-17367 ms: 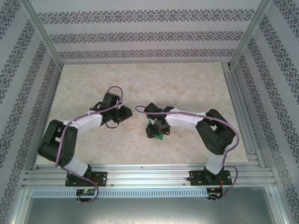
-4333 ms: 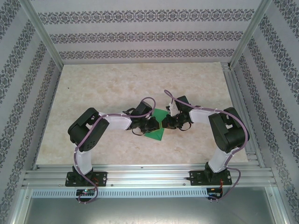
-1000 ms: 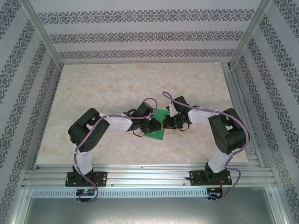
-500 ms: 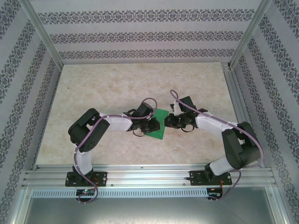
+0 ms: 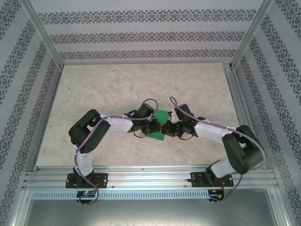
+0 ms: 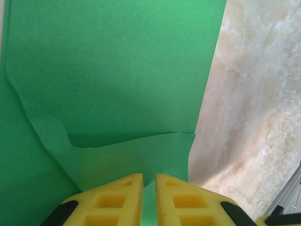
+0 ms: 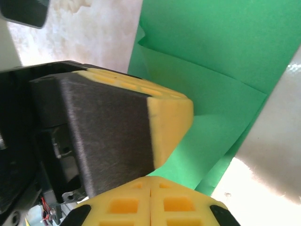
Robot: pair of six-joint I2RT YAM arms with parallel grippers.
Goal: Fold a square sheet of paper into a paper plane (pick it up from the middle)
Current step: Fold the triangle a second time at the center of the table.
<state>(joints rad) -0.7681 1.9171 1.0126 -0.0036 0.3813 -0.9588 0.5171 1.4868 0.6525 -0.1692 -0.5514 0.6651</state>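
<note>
Left wrist: left gripper (image 6: 149, 178) nearly closed, pinching a flap of the folded green paper sheet (image 6: 117, 66). Right gripper (image 7: 150, 182) fully closed, the sheet just ahead.

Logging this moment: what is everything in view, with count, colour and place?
green paper sheet: one, bright green, partly folded with creased flaps, on the table's middle between the two grippers
table: one, beige marbled, under everything
walls: three, white with dark patterned bands, around the table
aluminium frame: one, silver, along the near edge and up the corners
left arm: one, black and white, reaching in from the left
right arm: one, black and white, reaching in from the right
left gripper: one, yellow fingers, shut on the paper's flap
right gripper: one, yellow fingers, shut at the paper's edge
</note>
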